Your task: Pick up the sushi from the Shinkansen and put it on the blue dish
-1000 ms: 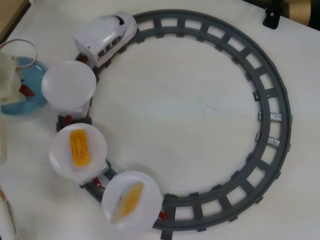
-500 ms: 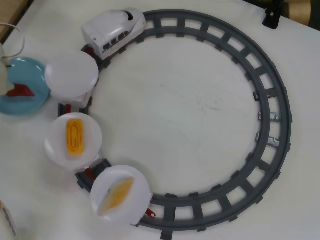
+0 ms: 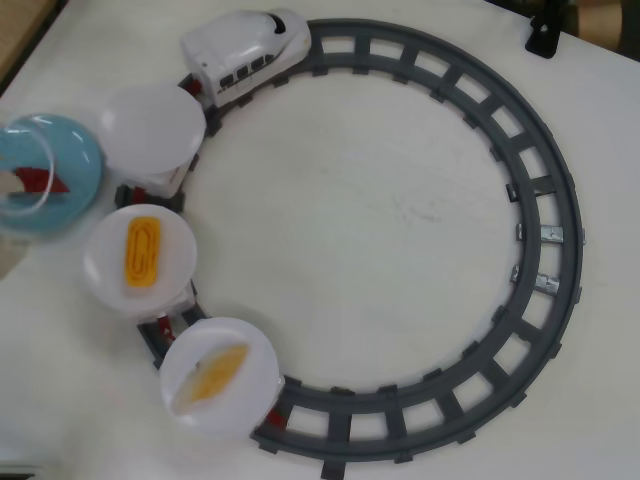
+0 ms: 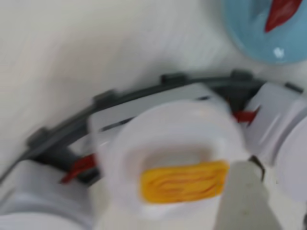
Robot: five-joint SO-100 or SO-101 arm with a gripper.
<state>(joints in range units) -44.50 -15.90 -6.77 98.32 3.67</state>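
Lay on the blue dish [image 3: 60, 150] at the left edge of the overhead view: the sushi [image 3: 38, 180], a small dark-red pointed piece, seen too in the wrist view [image 4: 283, 12] at the top right on the dish [image 4: 249, 33]. Stood on the grey track [image 3: 560, 230] at top left of the overhead view: the Shinkansen [image 3: 245, 50], nose toward the right, three cars behind it curving down the left side. Carried nothing: the first white plate [image 3: 152, 125], just beside the dish. Held an orange ridged rectangular piece [image 3: 143, 250]: the second plate [image 3: 138, 262], blurred and close in the wrist view [image 4: 184, 181]. Held a pale yellow-orange piece [image 3: 212, 373]: the third plate [image 3: 222, 388]. Could not tell the end effector's state; no fingertips clearly shown in either view. Rested on a white desk [image 3: 380, 220], all of it.
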